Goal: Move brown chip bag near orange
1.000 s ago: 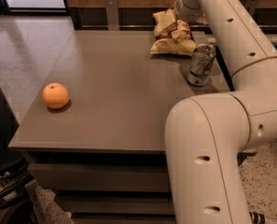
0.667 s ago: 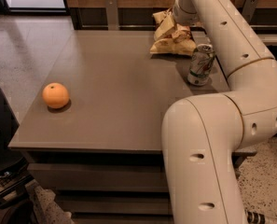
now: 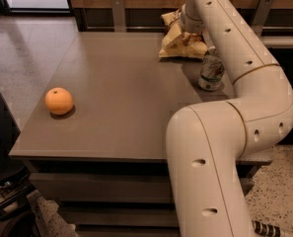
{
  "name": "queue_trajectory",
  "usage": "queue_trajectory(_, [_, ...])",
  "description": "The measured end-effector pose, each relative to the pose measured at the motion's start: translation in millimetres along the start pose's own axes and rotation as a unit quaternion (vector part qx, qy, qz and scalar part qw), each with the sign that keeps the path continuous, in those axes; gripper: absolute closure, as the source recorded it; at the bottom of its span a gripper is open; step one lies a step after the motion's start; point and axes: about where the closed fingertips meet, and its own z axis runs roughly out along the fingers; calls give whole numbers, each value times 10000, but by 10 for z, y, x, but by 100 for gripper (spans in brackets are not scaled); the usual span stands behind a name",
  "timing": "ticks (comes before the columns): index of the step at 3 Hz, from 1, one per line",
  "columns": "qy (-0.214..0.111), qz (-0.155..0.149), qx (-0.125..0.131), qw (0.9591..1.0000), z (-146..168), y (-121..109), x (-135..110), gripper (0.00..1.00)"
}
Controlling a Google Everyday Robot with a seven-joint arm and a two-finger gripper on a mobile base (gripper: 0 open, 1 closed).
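Brown chip bag [image 3: 181,42] crumpled by worktop's [image 3: 126,83] far edge, long axis unclear. Tool [image 3: 184,29] right over it; gripper open. Orange [image 3: 58,100] near left edge.

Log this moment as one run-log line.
end effector: at brown chip bag, far edge of table | orange: front-left, apart from bag | soda can: beside bag

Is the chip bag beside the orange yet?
No: the chip bag lies at the table's far edge by the gripper; the orange sits far off.
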Motion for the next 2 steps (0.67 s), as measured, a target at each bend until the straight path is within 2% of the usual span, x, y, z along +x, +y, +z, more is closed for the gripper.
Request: queue_trajectory(2, [-200,206,-280,9992,276,13,-27,0])
